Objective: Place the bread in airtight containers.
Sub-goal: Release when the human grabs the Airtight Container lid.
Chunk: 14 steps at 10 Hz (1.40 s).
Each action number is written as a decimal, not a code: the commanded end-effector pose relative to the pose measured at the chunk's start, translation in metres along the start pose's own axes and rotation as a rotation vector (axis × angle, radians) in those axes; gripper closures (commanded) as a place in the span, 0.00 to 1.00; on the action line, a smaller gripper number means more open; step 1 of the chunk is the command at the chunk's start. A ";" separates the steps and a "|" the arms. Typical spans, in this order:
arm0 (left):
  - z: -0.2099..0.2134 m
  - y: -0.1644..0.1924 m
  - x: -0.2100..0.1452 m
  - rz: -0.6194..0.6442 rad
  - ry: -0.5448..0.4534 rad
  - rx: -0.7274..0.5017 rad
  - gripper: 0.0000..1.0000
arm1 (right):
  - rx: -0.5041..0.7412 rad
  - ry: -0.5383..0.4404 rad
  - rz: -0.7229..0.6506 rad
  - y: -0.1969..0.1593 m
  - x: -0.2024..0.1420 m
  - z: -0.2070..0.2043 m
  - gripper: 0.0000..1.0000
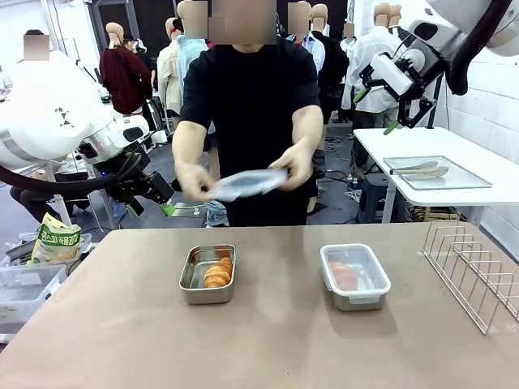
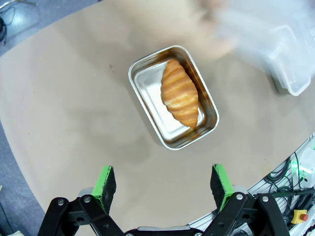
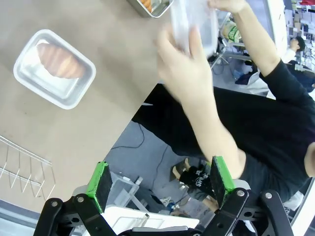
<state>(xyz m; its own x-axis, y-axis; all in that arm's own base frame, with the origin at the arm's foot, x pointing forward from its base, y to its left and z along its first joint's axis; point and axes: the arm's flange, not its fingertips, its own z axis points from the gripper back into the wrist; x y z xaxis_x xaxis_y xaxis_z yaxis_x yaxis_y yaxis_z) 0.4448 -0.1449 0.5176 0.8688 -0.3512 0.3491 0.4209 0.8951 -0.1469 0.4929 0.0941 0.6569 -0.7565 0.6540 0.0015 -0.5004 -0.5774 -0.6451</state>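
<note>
Golden ridged croissant (image 2: 180,92) in lidless steel pan (image 2: 147,78); left claw (image 2: 164,183), right claw (image 3: 160,183) released, empty.

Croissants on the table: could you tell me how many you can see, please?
2. One croissant lies in the open steel pan on the left; the other croissant sits under the clear lid of the closed pan on the right.

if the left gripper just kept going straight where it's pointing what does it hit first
Probably bare table, just short of the open steel pan holding a croissant. The left gripper is open; depth is hard to judge.
</note>
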 end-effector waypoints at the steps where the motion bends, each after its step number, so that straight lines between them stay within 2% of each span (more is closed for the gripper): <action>1: 0.001 0.001 0.001 0.001 -0.003 0.002 0.00 | -0.015 0.003 -0.010 0.001 0.000 -0.003 0.00; 14: 0.001 0.001 0.001 0.001 -0.003 0.002 0.00 | -0.015 0.003 -0.010 0.001 0.000 -0.003 0.00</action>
<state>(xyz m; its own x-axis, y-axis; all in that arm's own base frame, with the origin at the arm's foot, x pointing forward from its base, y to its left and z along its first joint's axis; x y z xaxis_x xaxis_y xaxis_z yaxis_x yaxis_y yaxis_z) 0.4448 -0.1449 0.5176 0.8688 -0.3512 0.3491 0.4209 0.8951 -0.1469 0.4929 0.0941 0.6569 -0.7565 0.6540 0.0015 -0.5004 -0.5774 -0.6451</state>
